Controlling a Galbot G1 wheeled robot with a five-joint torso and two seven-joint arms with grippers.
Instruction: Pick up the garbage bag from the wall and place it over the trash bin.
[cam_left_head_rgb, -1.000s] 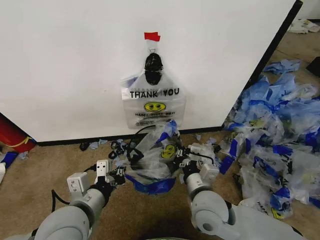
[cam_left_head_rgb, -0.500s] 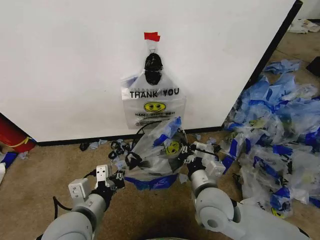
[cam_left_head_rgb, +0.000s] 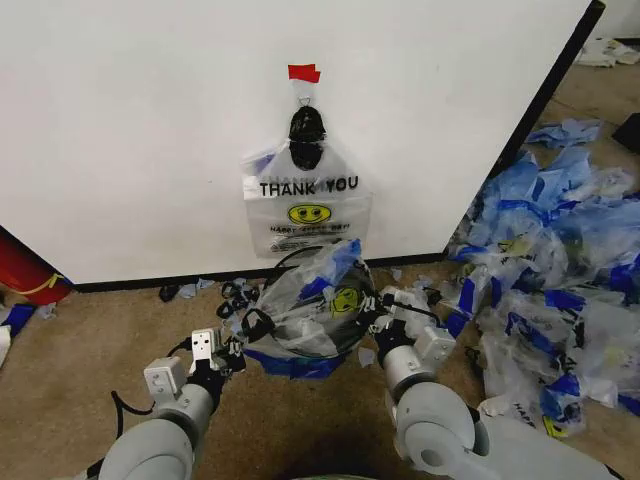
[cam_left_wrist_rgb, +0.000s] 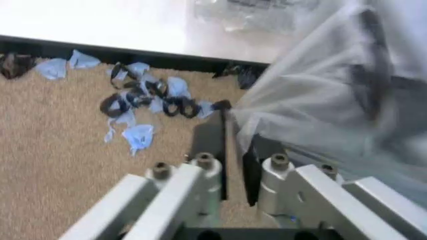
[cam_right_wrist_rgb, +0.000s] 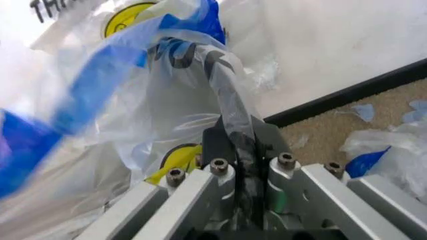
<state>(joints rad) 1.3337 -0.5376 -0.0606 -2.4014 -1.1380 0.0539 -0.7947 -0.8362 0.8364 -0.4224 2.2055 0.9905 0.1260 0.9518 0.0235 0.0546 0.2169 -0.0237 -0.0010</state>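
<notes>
The left gripper (cam_left_head_rgb: 234, 350) was opening, and the right gripper (cam_left_head_rgb: 378, 318) pinched 1 side of the garbage bag (cam_left_head_rgb: 305, 310), fingers clenched on plastic, evidently holding it above the floor (cam_left_head_rgb: 110, 330) below the wall (cam_left_head_rgb: 150, 130).

Rounded pale-grey arm shells, white boxy wrist modules, black cables, silver tool fingers with round screws, black pads
</notes>
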